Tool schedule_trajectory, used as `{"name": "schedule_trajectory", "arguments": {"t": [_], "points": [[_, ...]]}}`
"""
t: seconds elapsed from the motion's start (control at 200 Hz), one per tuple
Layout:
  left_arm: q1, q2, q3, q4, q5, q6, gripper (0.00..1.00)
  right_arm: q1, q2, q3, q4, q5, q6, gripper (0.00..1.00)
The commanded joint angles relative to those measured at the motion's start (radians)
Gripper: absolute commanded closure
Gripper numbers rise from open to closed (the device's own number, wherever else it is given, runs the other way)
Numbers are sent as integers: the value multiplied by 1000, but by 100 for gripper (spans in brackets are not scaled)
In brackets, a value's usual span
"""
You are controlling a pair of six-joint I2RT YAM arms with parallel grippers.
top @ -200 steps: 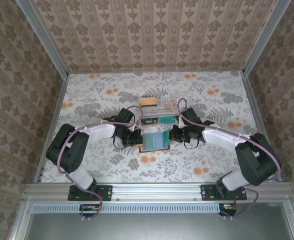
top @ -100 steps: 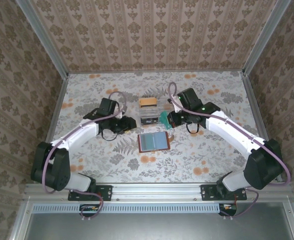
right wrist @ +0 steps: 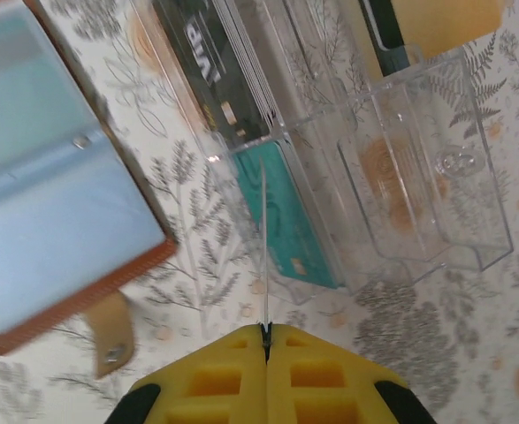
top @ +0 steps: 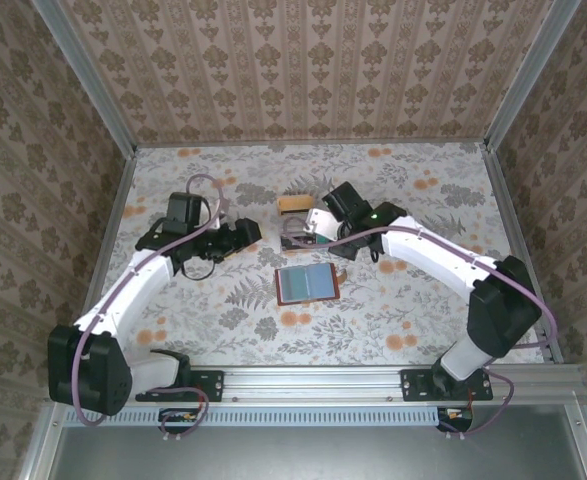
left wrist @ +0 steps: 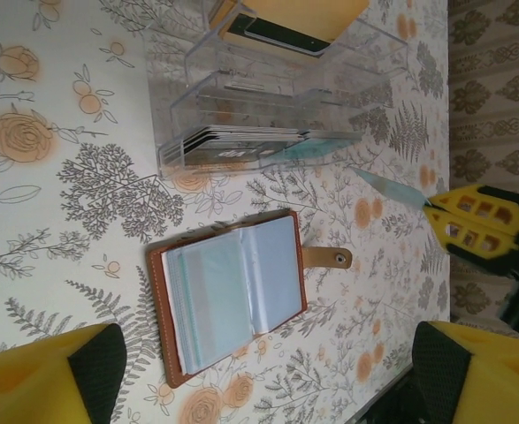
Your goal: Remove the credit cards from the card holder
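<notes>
On the floral table point(left wrist: 56, 238), the leather-look card holder point(left wrist: 232, 300) lies open; left gripper point(left wrist: 259, 380) apart, right gripper point(right wrist: 266, 334) pinching a thin card point(right wrist: 263, 247).

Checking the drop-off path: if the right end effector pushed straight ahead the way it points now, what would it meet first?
Probably the clear box: the right end effector, shut on an edge-on card, aims at the slot holding a teal card. Depth is unclear.

Card point(right wrist: 264, 256) edge-on in R pincer point(right wrist: 265, 334)

White arms point(top: 138, 280), black joints point(top: 83, 362), purple cables point(top: 199, 179)
</notes>
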Motion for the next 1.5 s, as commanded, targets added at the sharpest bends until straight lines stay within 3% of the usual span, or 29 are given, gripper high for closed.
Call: {"name": "schedule_trajectory", "arguments": {"t": [0.0,0.125,0.315,0.71,1.175,1.495], "points": [[17,-35,-17,-41,17,24,12,5,43,22,31,97,-190,100],[32,-52,-25,-48,13,22,11,6,76,-1,85,136,-277,100],[43,-53,-30,-50,13,19,12,6,104,-12,142,88,-320,100],[63,-53,-29,-57,13,20,11,-10,144,-19,153,39,-297,100],[65,-60,-49,-36,19,2,11,-8,12,-46,129,41,-254,100],[65,-60,-52,-37,23,2,11,0,67,-84,149,24,-247,100]]}}
